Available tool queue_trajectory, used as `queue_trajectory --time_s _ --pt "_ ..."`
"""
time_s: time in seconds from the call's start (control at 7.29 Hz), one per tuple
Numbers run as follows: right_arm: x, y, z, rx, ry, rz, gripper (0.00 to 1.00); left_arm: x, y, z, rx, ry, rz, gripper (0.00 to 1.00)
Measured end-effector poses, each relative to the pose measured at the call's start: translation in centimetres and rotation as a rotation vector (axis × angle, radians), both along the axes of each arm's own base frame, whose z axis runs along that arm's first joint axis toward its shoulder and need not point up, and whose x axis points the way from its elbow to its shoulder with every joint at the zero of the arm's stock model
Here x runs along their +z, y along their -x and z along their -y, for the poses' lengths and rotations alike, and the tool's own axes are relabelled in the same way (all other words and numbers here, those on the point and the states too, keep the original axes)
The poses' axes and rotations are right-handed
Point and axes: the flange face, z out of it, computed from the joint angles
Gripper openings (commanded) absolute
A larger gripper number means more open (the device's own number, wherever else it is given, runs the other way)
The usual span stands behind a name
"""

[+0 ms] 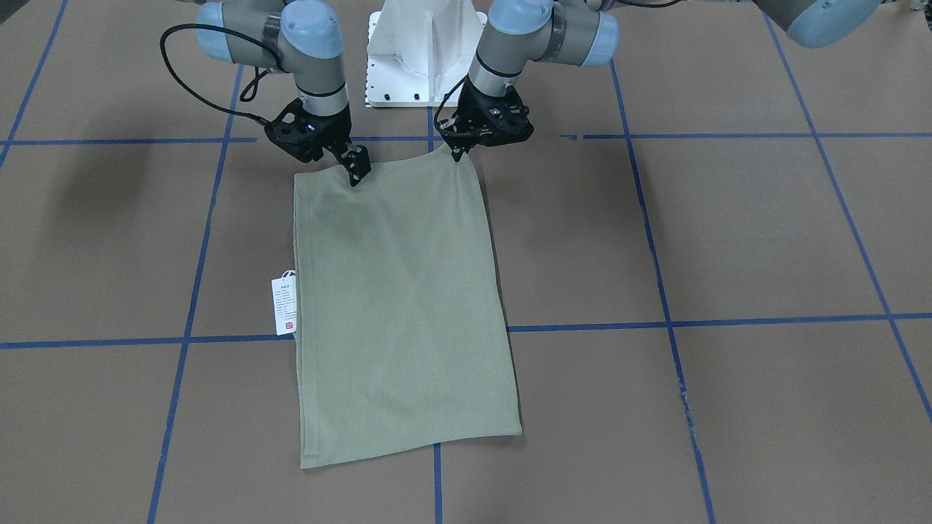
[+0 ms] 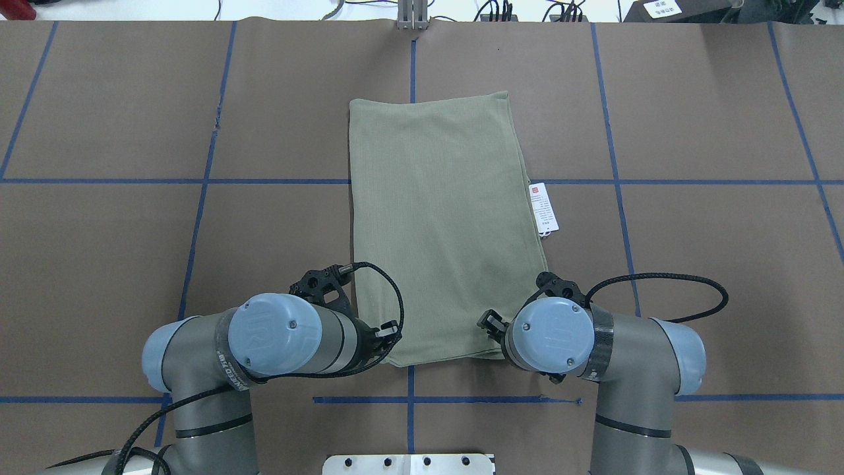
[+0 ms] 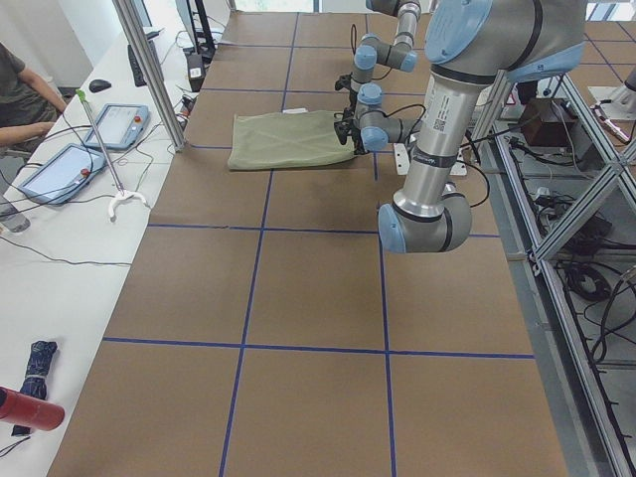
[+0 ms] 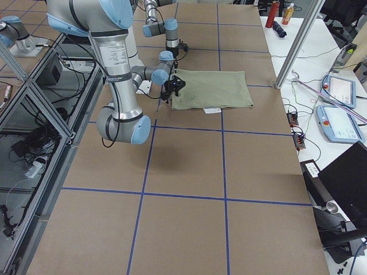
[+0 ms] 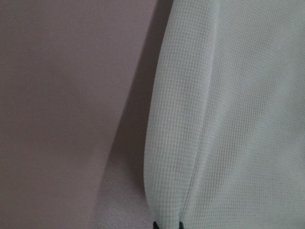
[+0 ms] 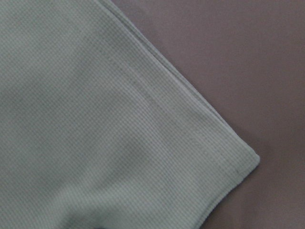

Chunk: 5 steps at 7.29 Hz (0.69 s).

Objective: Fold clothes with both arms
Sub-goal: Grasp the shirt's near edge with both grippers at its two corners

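Overhead exterior hides both tips; front view: L tool (image 1: pixel 458 154) pinches shirt (image 1: pixel 400 306) robot-side edge, R tool is at it.

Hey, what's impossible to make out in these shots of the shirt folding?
Print on the hang tag: too small in every view.
Sleeves, neck, logo of the shirt: none show, just a folded rectangle.
Jaws of the right gripper: hidden under its wrist overhead, outside its wrist view, grip unclear from the front.

Overhead and front cams face each other across the shirt (image 2: pixel 435 224), side cams see it from afar, wrist cams close on its corners.
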Motion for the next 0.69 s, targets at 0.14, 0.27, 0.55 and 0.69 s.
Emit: queue_trajectory --time_s 0.14,0.27,0.55,0.69 --pt "-0.11 0.01 -0.05 -0.002 0.001 0.002 0.27 0.04 0.0 -0.01 0.0 0.0 0.001 0.0" --pt "-0.23 0.01 -0.07 -0.003 0.001 0.005 0.16 0.06 0.0 -0.02 0.0 0.0 0.001 0.0" --pt "-0.3 0.03 -0.07 -0.004 0.002 0.007 0.0 0.06 -0.02 -0.05 0.0 0.001 0.001 0.0" --pt "-0.36 0.02 -0.09 -0.004 0.002 0.007 0.0 0.06 -0.03 -0.07 0.001 0.001 0.001 0.0"
